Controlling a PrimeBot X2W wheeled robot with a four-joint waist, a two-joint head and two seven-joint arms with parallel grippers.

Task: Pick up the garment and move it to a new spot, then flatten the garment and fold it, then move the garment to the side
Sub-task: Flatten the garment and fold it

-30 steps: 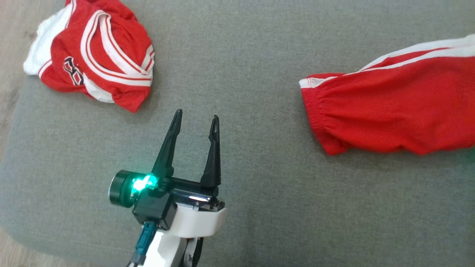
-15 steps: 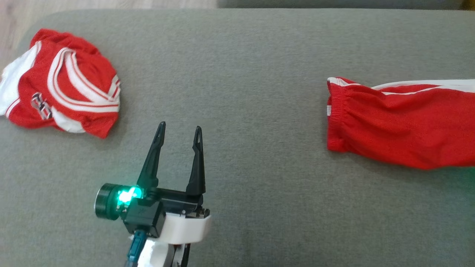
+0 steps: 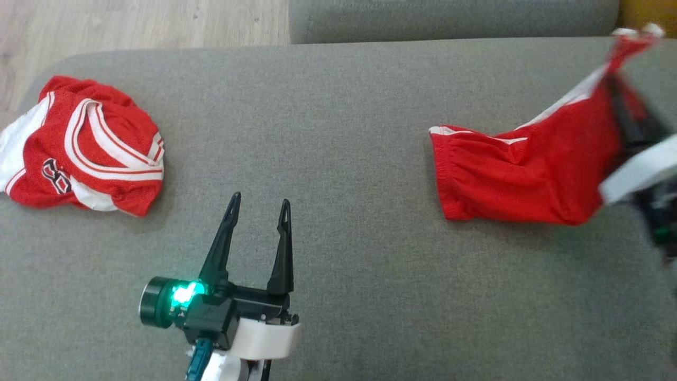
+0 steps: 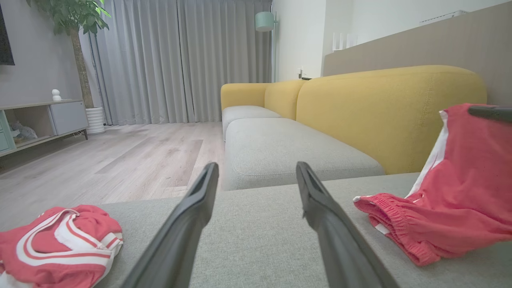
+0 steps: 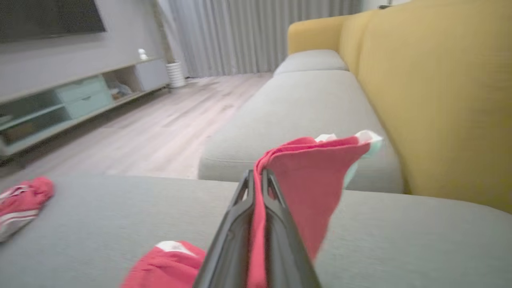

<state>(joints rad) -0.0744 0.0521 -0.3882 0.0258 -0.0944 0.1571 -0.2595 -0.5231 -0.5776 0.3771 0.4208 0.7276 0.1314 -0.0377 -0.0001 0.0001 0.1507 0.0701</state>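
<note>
Pinching one end of the red shorts (image 3: 518, 180), the right gripper (image 5: 256, 178) has its jaws pressed together on a fold of cloth that stands up between them. In the head view that gripper is blurred.

- Garment: the held end is raised at the right of the grey sofa cushion (image 3: 338, 106). The gathered elastic end lies on the cushion, toward the middle.
- Left gripper (image 3: 259, 199): fingers spread with nothing between them, above the cushion's near left part and well apart from the shorts.
- Other item: a crumpled red-and-white jersey (image 3: 84, 153) at the cushion's left end, with neither gripper touching it.

Step in hand, as judged: folding the garment. The shorts are only partly off the surface.

Next move calls for:
- bringing the pinch over toward the elastic end, which stays on the cushion;
- laying the held end over the rest of the shorts where they lie;
- letting go, so the shorts are left folded.

Risk: a single pinch on thin cloth may slip.
</note>
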